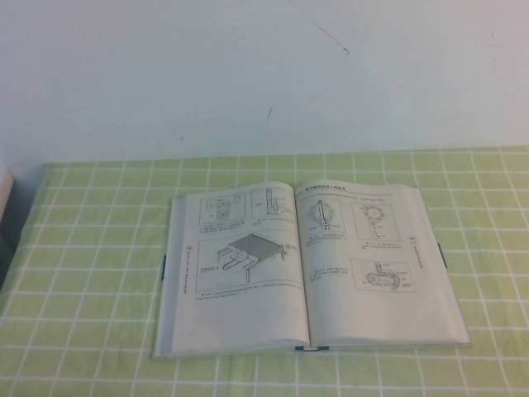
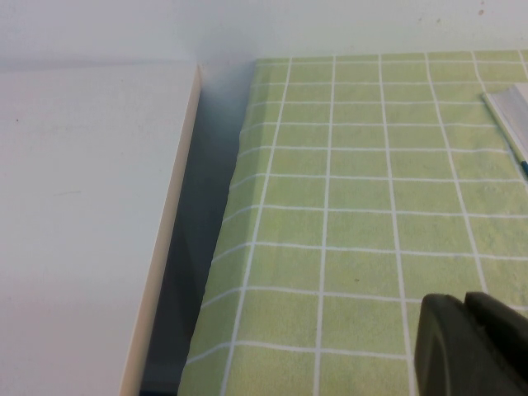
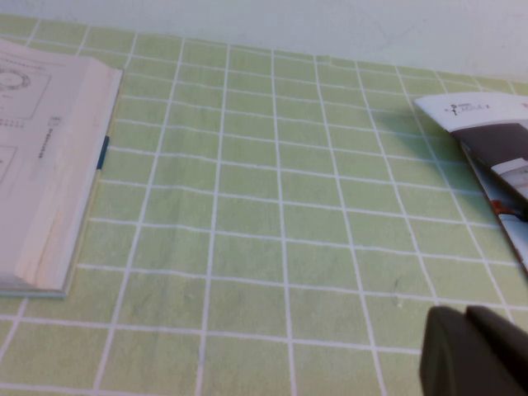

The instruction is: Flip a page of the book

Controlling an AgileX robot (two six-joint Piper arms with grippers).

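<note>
Green checked cloth under a white wall carries the open book; right hand closed, empty, left hand unclear.

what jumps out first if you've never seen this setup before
The open book lies flat in the middle of the green checked tablecloth, its left page showing a large flat-panel drawing. Neither arm appears in the high view; the left gripper sits near the table's left edge beside a white panel, and the right gripper, shut, sits right of the book. A printed leaflet lies further right.
</note>
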